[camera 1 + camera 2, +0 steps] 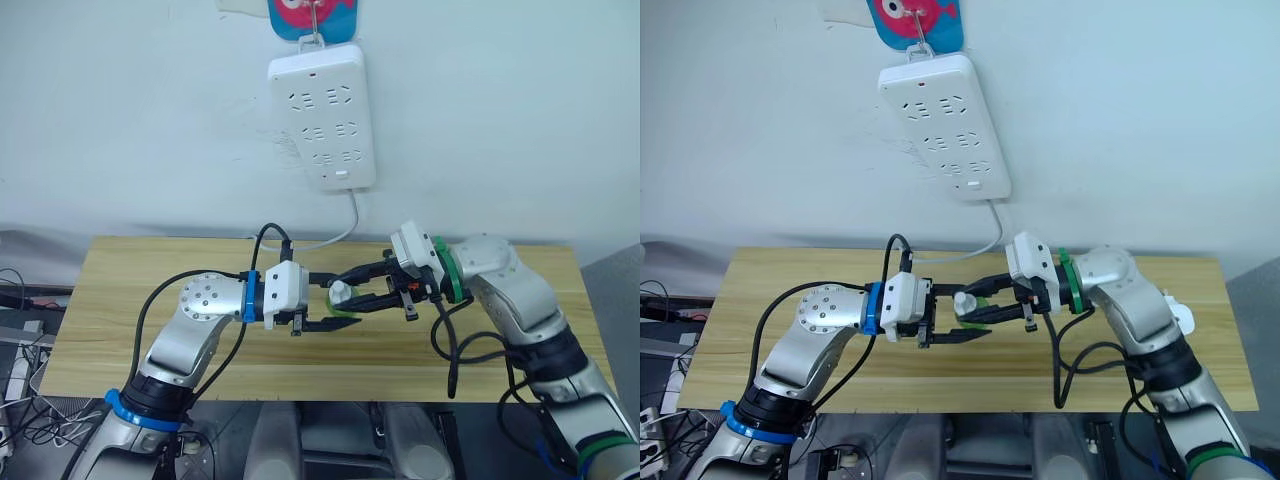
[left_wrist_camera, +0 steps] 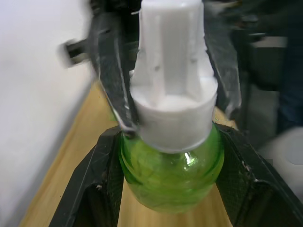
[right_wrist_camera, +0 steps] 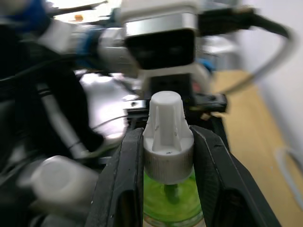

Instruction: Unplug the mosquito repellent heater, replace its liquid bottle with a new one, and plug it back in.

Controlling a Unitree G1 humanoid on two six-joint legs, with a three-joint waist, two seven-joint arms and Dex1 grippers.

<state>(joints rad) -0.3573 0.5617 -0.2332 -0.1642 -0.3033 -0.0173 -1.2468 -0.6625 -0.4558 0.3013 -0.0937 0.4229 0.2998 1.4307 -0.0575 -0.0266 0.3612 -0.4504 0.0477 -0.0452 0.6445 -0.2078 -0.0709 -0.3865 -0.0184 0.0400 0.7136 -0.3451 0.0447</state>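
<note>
Left eye view: a pale wall [image 1: 520,120] fills the background, and a long wooden desk [image 1: 110,300] stands against it, its far edge touching the wall. A white power strip [image 1: 322,118] hangs tilted on the wall above the desk's far edge, below a blue and red picture [image 1: 303,15]; its white cord [image 1: 345,232] drops to the desk. Loose cables and grey floor show past the desk's left edge.

Over the middle of the desk the two arms meet. The left gripper [image 1: 322,302] points toward the right edge, its fingers [image 2: 97,184] clenched on the green body of the liquid bottle [image 1: 343,298]. The right gripper [image 1: 352,290] points toward the left edge, its fingers [image 3: 129,175] clamped on the bottle's white cap [image 3: 166,137]. The bottle is held between them above the desk's centre.

A small white rounded block, perhaps the heater [image 1: 1178,312], sits near the right edge behind the right arm; its details are too small to tell.
</note>
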